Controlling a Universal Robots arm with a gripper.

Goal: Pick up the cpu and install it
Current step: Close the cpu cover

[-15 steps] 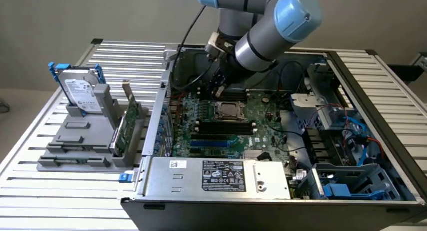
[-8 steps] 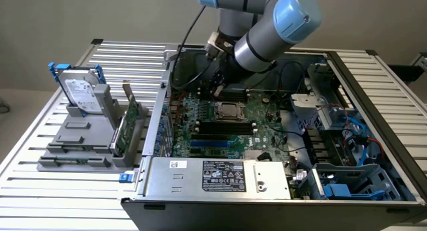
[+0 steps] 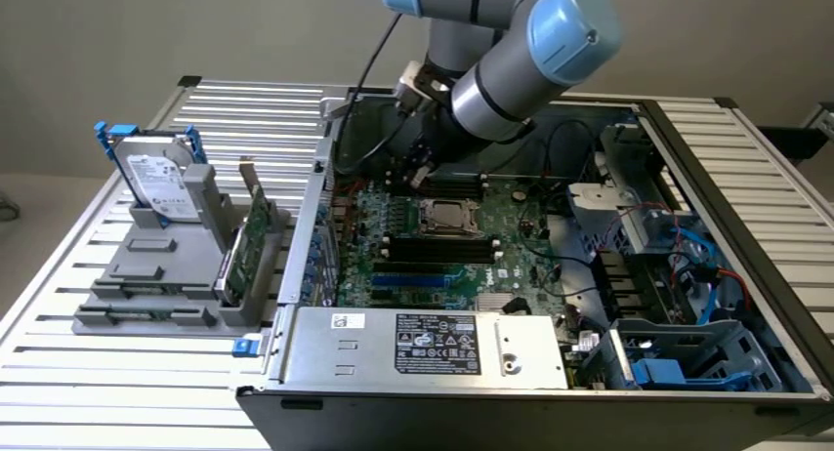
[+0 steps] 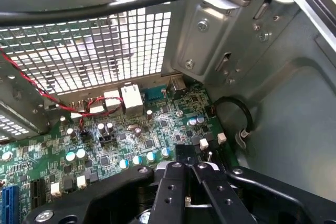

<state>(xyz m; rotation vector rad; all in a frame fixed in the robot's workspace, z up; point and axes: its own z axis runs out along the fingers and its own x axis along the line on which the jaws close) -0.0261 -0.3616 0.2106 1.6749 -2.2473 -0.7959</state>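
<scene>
My gripper is shut, its two black fingers pressed together with nothing visible between them. It hangs over the green motherboard, close to the perforated rear wall of the case. In the exterior view the arm reaches down into the open computer case, and the gripper is low over the board's far left part. The square metal-framed socket lies a little nearer the camera and to the exterior view's right of the gripper. Its centre looks pale. I cannot tell whether that is the cpu.
A hard drive with a blue bracket and a green card stand in a grey holder on the slatted table, to the exterior view's left of the case. The power supply, drive cage and cables crowd the case. A black cable crosses near the wrist.
</scene>
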